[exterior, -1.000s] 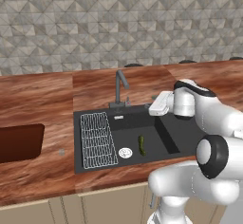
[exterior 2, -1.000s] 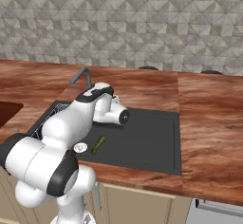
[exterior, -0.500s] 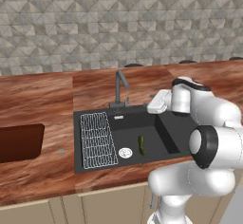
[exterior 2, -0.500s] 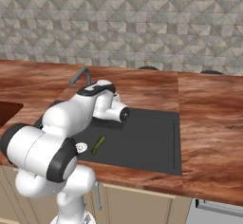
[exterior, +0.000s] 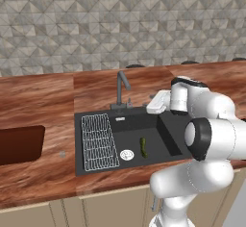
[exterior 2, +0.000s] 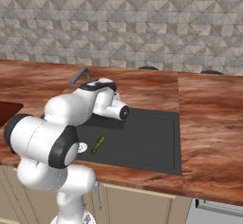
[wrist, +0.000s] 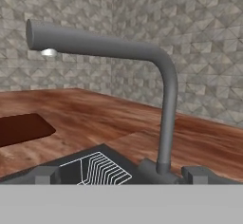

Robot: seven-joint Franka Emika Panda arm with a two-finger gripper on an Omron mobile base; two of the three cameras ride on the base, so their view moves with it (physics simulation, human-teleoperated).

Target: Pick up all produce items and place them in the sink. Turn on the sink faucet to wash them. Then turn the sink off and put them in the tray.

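The produce item, a small dark-green cucumber (exterior: 142,146) (exterior 2: 98,144), lies on the floor of the black sink (exterior: 168,139) (exterior 2: 147,137), right of the round drain (exterior: 126,155). The sink faucet (exterior: 121,89) (exterior 2: 79,75) stands at the sink's back rim. In the hand view its stem (wrist: 166,118) is close ahead and its spout reaches to the left. My gripper (exterior: 153,107) (wrist: 121,174) hovers over the sink just right of the faucet, facing it, open with nothing between its fingertips (wrist: 45,174). The reddish-brown tray (exterior: 19,144) (wrist: 21,129) rests on the counter far left.
A white wire rack (exterior: 98,142) (wrist: 102,168) fills the sink's left part. Wood countertop (exterior: 43,101) surrounds the sink, with a tiled wall behind. My own arm's elbow bulks over the sink's right front corner.
The elbow has swung up and toward the sink. The hand has edged slightly closer to the faucet. The cucumber has not moved.
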